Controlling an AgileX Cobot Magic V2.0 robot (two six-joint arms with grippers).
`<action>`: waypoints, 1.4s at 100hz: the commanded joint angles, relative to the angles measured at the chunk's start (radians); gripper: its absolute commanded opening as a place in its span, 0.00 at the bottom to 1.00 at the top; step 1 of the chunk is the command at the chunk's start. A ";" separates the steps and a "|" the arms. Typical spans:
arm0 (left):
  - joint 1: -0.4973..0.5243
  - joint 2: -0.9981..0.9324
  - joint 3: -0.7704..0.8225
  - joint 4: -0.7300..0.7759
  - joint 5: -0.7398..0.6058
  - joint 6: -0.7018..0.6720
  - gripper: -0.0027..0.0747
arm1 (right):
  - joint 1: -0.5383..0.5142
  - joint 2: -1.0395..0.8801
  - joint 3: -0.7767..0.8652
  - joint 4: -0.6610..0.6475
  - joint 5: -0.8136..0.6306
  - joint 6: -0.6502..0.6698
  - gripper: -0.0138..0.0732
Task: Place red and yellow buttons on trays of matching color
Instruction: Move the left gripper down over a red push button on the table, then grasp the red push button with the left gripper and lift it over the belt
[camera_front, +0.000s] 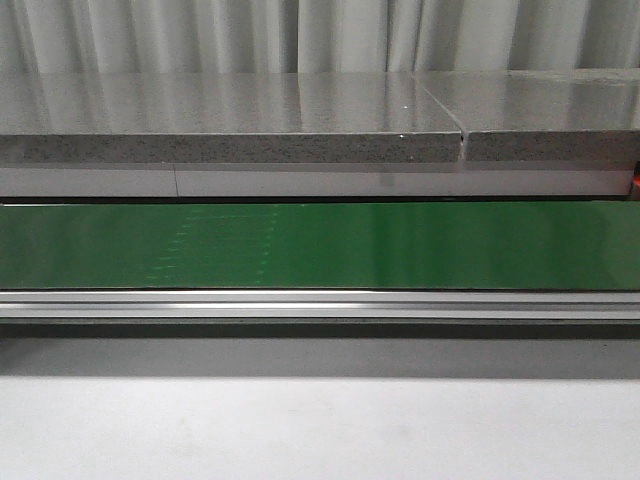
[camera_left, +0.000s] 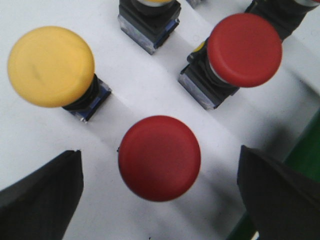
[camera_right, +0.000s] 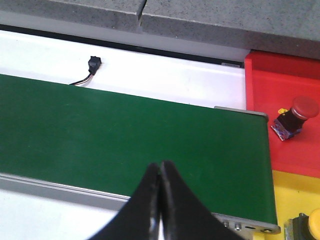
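The left wrist view counts the most buttons: two whole red mushroom caps, one yellow cap, plus two more bodies cut off at the frame edge whose colours are barely readable. The nearest red button (camera_left: 159, 158) sits between the left gripper (camera_left: 160, 192) fingers, whose dark fingertips (camera_left: 42, 192) stand wide apart on either side without touching it. From that cap, the yellow button (camera_left: 50, 66) lies at about 10 o'clock and the second red button (camera_left: 244, 49) at about 1 o'clock, tilted on its grey-blue body; all rest on a white surface (camera_left: 145, 90), well apart from each other. The right wrist view alone shows the trays: one red tray (camera_right: 285, 85) with one red button in it (camera_right: 296, 117) lying on its side, and one yellow tray (camera_right: 295, 200) just beside it, holding one button part-hidden at the frame corner (camera_right: 307, 226). The right gripper (camera_right: 161, 175) has its fingers pressed together over the green conveyor belt (camera_right: 100, 135), gripping nothing; a small black connector (camera_right: 93, 63) on thin wires lies on the white strip at about 11 o'clock from the tips. The front view shows neither arm, no buttons and no trays, only one green belt (camera_front: 320, 245), its metal rail (camera_front: 320, 303) and a grey stone-like slab (camera_front: 230, 120) behind
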 joint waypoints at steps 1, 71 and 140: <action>0.001 -0.011 -0.043 -0.004 -0.048 -0.009 0.84 | 0.003 -0.002 -0.023 0.006 -0.065 -0.008 0.08; 0.001 0.034 -0.071 0.008 -0.030 -0.009 0.22 | 0.003 -0.002 -0.023 0.006 -0.064 -0.008 0.08; -0.041 -0.381 -0.071 -0.019 0.066 -0.001 0.02 | 0.003 -0.002 -0.023 0.006 -0.064 -0.008 0.08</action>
